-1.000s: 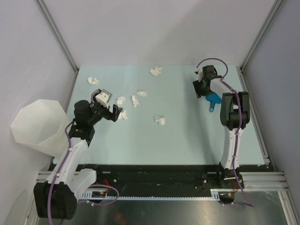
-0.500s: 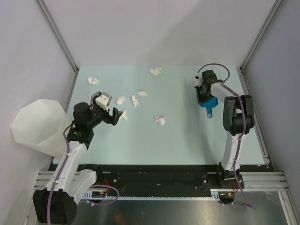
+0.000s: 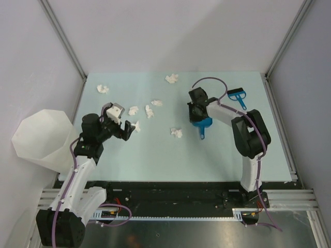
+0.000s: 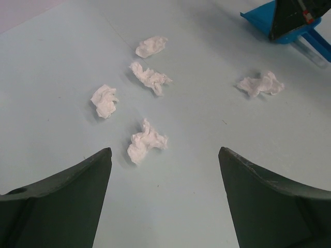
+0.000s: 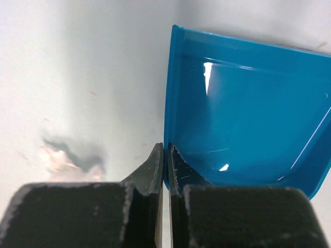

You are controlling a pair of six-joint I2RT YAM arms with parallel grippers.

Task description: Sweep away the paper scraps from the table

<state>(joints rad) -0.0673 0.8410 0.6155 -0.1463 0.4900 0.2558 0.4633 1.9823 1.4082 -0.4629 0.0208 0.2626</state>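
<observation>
The left jaws gape wide and empty over the flat pale mint-green table (image 3: 155, 160). Crumpled white paper scraps (image 4: 147, 140) lie just ahead of them (most toward 10 o'clock from the table's middle, one at 12). The right jaws are pinched tight on the side wall of a blue plastic dustpan (image 5: 248, 129) near mid-table.
</observation>
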